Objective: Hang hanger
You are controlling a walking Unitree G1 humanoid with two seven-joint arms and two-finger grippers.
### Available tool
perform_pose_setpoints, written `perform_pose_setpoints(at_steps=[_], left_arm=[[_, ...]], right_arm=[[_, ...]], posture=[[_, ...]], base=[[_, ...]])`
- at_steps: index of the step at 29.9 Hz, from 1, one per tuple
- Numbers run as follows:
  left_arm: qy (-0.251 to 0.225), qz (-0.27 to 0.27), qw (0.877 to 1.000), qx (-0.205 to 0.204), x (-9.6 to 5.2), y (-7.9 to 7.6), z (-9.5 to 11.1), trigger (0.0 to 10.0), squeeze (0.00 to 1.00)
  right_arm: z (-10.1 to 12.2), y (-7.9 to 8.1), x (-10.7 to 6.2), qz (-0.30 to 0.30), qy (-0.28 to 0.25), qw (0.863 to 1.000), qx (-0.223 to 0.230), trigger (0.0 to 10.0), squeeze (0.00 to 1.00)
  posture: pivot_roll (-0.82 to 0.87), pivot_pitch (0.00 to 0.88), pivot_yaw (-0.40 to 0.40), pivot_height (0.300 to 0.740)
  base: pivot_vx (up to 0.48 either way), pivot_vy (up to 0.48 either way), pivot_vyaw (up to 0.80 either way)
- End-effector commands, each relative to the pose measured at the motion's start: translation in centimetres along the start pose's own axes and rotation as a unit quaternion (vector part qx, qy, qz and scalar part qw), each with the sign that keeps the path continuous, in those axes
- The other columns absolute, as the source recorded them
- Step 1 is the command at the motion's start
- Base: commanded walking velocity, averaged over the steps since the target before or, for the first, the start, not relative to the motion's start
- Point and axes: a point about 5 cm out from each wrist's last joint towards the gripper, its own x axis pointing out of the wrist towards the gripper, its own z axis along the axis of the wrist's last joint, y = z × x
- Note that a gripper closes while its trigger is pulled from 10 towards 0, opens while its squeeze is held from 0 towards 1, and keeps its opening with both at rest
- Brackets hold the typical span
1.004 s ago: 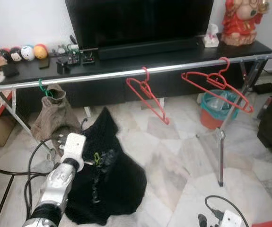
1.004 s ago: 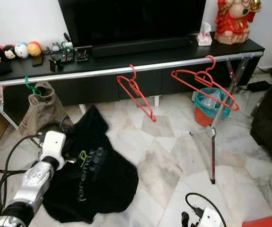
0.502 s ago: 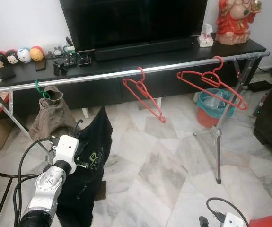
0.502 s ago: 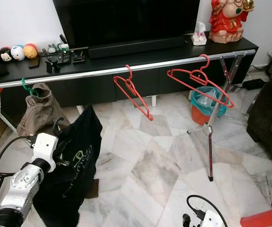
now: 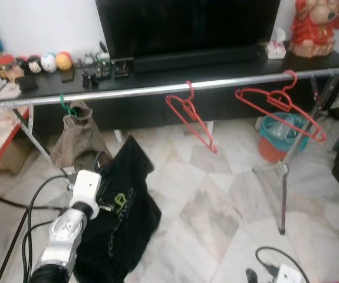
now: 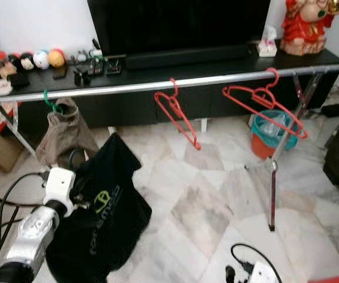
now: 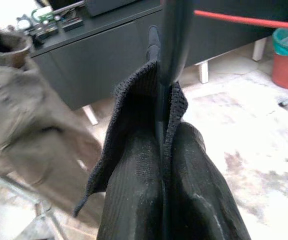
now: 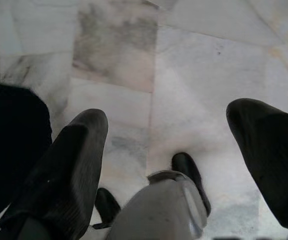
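You are looking down at a pale marble floor (image 5: 216, 206) in a living room. A long silver clothes rail (image 5: 157, 89) crosses the scene from left to right, and behind it stands a low black TV cabinet (image 5: 228, 71) with a large dark television (image 5: 187, 26).

At the far left, small round toys (image 5: 42, 62) sit on the cabinet top. Below them a green hanger (image 5: 68, 108) on the rail carries a bunched brown garment (image 5: 78, 138).

In the near left, your left arm reaches forward. Its left gripper (image 7: 166, 75) has its fingers pressed together, pinching a black hanger that carries a black shirt (image 5: 119, 212) with a green logo. The shirt hangs from the gripper, clear of the floor, near the brown garment and below the rail. Black cables (image 5: 28, 218) loop beside the arm.

In the middle, a red hanger (image 5: 191, 118) hangs bare and tilted on the rail. To its right a second red hanger (image 5: 281, 109) hangs near the rail's right end. Behind it stands a teal and orange bin (image 5: 281, 138). The rail's right leg (image 5: 283, 188) comes down onto open floor.

The floor between the shirt and that leg lies open.

At the far right, a red figurine (image 5: 316, 26) stands on the cabinet.

The right gripper (image 8: 169, 150) hangs over the floor with its fingers spread wide, holding nothing.
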Motion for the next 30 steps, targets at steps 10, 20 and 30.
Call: perform_pose_setpoints(at_steps=[10,20,30], left_arm=[[-0.019,0.015,1.0,0.003,0.5,0.6,1.2,10.0,0.0],[-0.008,0.029,1.0,-0.006,0.4,0.5,0.8,10.0,0.0],[0.01,0.041,0.998,-0.051,0.1,-0.3,-0.5,10.0,0.0]], right_arm=[[-0.2,0.2,0.0,0.012,0.005,1.0,0.015,10.0,0.0],[0.0,0.3,0.0,0.021,0.001,1.0,-0.008,10.0,0.0],[0.2,0.3,0.1,0.022,0.001,1.0,-0.002,10.0,0.0]], posture=[[-0.07,0.0,0.094,0.74],[-0.07,0.0,0.089,0.74],[-0.09,0.0,0.061,0.74]], base=[[0.0,-0.457,0.4],[0.0,-0.411,0.24],[0.0,0.0,0.21]])
